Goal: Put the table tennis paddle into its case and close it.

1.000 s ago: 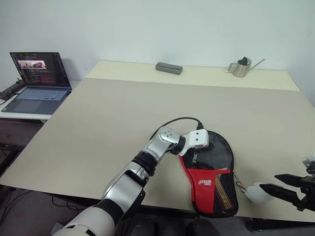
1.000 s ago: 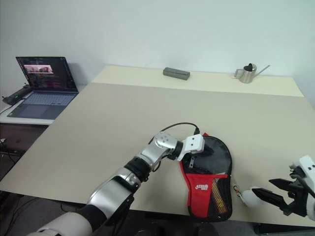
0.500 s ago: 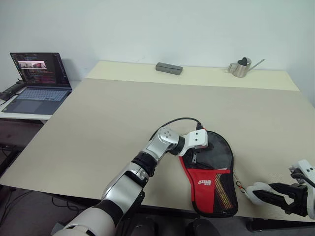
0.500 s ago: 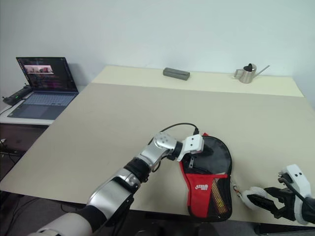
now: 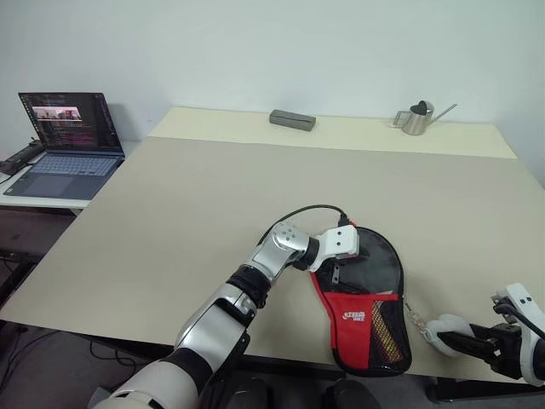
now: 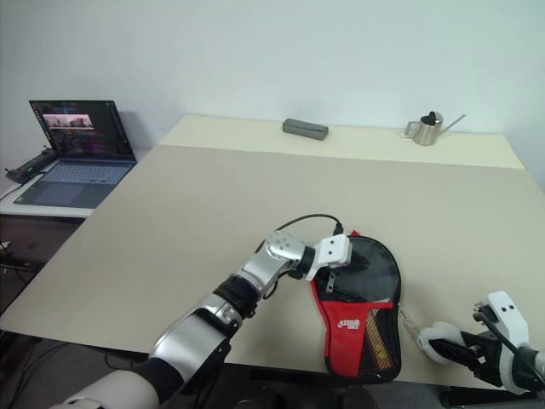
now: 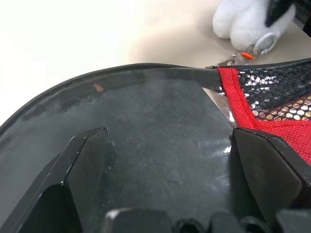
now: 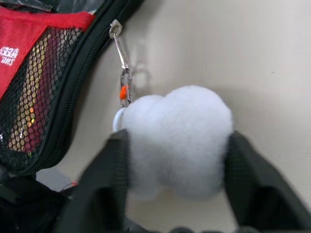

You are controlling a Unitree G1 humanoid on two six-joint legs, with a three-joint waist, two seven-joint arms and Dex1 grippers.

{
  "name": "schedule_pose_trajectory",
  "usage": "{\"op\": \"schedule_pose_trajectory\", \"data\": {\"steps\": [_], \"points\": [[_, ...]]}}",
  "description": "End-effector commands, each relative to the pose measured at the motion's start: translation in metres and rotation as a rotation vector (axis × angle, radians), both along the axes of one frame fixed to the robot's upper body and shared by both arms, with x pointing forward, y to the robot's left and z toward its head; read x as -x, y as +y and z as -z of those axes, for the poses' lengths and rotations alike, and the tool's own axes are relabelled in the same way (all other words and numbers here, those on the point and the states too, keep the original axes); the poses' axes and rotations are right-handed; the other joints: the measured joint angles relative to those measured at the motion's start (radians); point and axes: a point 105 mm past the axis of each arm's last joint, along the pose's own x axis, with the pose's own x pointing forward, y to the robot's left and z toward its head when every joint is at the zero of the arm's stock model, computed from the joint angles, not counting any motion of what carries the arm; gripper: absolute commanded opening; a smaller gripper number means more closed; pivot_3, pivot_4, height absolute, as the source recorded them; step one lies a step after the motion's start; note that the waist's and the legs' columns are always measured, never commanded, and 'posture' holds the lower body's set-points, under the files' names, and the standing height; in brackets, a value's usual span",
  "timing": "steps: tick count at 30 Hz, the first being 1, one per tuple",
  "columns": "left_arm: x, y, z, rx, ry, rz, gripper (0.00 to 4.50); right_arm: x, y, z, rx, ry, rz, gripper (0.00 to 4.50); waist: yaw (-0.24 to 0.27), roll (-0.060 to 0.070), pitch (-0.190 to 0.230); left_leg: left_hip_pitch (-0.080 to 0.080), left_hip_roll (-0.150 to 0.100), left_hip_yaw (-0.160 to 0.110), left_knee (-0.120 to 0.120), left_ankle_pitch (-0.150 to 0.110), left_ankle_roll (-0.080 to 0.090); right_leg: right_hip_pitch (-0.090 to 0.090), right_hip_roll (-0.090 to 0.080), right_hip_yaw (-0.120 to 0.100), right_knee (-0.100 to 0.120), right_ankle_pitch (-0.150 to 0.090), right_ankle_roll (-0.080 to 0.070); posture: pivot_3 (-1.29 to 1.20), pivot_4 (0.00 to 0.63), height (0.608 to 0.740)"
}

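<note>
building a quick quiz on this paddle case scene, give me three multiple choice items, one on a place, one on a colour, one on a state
1. Where does the watering can stand?
A. at the far edge of the table, toward the right
B. beside the laptop
C. on the case

2. What colour is the pom-pom on the zip pull?
A. red
B. white
C. black

3. How does the right end effector stand to the pom-pom?
A. resting on the case's round part
B. raised high over the table
C. one finger on each side of it

Answers:
1. A, the head views show the metal can at the far edge, right of the grey box.
2. B, the right wrist view shows white fluff clipped to the zip of the case.
3. C, the black fingers flank the fluff, while the left end effector lies spread on the case.
</note>
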Motion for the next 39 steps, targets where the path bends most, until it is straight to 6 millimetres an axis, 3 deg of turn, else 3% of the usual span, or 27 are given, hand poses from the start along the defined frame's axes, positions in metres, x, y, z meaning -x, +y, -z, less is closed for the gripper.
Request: {"op": "schedule_pose_trajectory", "data": {"steps": [1,5,8,16,28,39], "points": [[0.005,0.008,0.029,-0.078,0.042,-0.013,4.5,-0.002,0.0,-0.001,0.004,-0.019,0.01,1.29,0.0,-0.002,-0.001,0.002,0.0,0.0,0.0,0.0,0.0,0.002,0.0,0.0,-0.001,0.0,0.0,0.0,0.15,0.74],[0.009,0.012,0.044,-0.108,0.055,-0.021,4.5,0.0,-0.001,0.001,0.013,-0.014,0.019,0.47,0.0,-0.007,-0.007,0.005,0.0,0.0,0.0,0.0,0.0,0.005,0.0,0.0,-0.001,-0.003,0.005,0.0,0.15,0.74],[0.012,0.013,0.051,-0.126,0.059,-0.012,4.5,0.007,0.0,-0.001,0.014,0.0,0.0,0.22,0.001,-0.007,-0.012,0.006,0.0,-0.001,0.0,0.0,0.0,0.006,0.0,0.0,-0.001,-0.003,0.005,0.0,0.15,0.74],[0.017,0.016,0.061,-0.157,0.073,-0.007,4.5,0.021,0.0,-0.011,0.066,0.031,-0.096,0.19,0.011,-0.007,-0.013,0.006,0.0,-0.001,-0.001,0.0,0.0,0.007,0.0,-0.001,-0.003,-0.003,0.006,0.0,0.15,0.74],[0.02,0.02,0.072,-0.198,0.096,-0.016,4.5,0.029,0.026,-0.006,0.259,-0.02,-0.391,0.19,0.016,-0.011,-0.017,0.006,0.0,-0.001,-0.002,-0.001,0.0,0.007,0.0,-0.002,-0.004,-0.003,0.006,0.0,0.15,0.74],[0.024,0.019,0.077,-0.239,0.1,0.006,4.5,0.051,0.041,-0.008,0.287,-0.01,-0.577,0.18,0.016,-0.014,-0.019,0.006,0.001,-0.003,-0.002,-0.001,0.0,0.009,0.0,-0.002,-0.006,-0.004,0.006,0.0,0.15,0.74]]}}
